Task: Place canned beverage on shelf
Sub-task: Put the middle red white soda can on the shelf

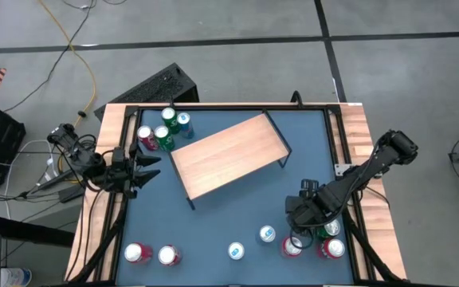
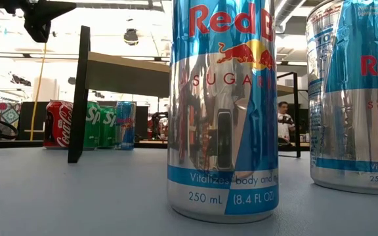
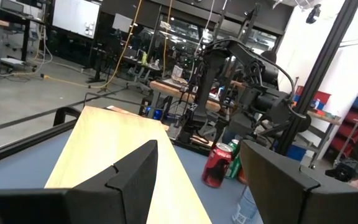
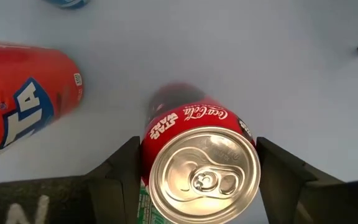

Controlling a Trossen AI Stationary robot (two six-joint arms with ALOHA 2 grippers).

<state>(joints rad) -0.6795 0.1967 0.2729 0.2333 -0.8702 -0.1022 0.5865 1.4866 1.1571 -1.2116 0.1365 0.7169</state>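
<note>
The left tool (image 1: 146, 169) hangs released at the surface's (image 1: 237, 219) left edge, pointing toward the shelf (image 1: 228, 154). At near right, the right arm bends steeply down, its tool (image 4: 194, 171) straddling an upright red cola can (image 4: 199, 165), fingers (image 4: 120, 174) touching its sides

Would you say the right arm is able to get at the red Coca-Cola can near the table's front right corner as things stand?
Probably yes: the right gripper already straddles the Coca-Cola can, a finger on each side, with nothing between them.

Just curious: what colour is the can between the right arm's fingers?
Red can, silver top; right wrist view.
</note>
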